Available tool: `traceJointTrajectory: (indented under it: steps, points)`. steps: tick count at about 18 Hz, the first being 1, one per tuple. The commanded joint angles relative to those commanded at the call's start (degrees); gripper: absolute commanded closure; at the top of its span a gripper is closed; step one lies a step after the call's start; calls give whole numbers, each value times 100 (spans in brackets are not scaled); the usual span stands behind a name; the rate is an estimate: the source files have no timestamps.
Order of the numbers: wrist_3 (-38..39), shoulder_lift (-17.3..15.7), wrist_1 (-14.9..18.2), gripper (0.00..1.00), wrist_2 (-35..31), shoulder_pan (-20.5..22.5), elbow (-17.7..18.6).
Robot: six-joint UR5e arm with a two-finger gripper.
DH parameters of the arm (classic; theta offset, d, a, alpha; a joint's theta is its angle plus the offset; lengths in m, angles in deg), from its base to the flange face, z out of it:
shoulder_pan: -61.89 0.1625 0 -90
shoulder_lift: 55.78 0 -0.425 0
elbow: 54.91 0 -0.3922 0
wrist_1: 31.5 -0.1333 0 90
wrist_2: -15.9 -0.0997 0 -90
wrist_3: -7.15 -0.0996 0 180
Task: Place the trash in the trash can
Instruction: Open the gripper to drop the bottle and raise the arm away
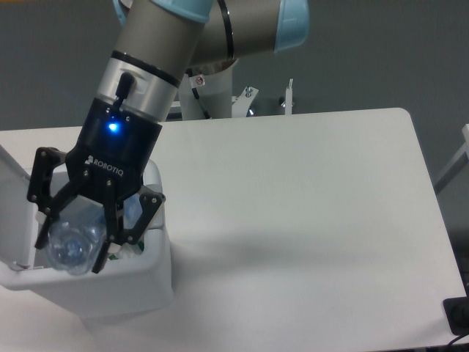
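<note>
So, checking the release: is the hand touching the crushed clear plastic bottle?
Cannot tell. In the camera view the hand brackets the crushed clear plastic bottle, but no contact or gap shows plainly.

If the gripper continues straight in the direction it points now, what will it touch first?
The gripper points at a slant over the open trash can, with the bottle between its fingers. Going on, the bottle would probably pass over the can's front rim; what lies below is hidden.
</note>
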Motion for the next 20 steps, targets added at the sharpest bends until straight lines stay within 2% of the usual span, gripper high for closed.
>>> traceJointTrajectory:
  steps: [3, 6, 9, 12, 14, 16, 18, 20]
  points:
    - [193, -36, 17, 0, -79, 79, -61]
    - [527, -44, 44, 0, -359, 526, -44]
    - [607, -62, 62, 0, -1351, 1009, 201]
    - [484, -132, 79, 0, -1967, 1300, 439]
    - [29, -167, 167, 0, -2319, 1529, 457]
    - [-892, -193, 508, 0, -2740, 1573, 483]
    - [-1840, -395, 1113, 0, -3267, 1643, 492]
    - [-2528, -562, 1737, 0, -3471, 1679, 518]
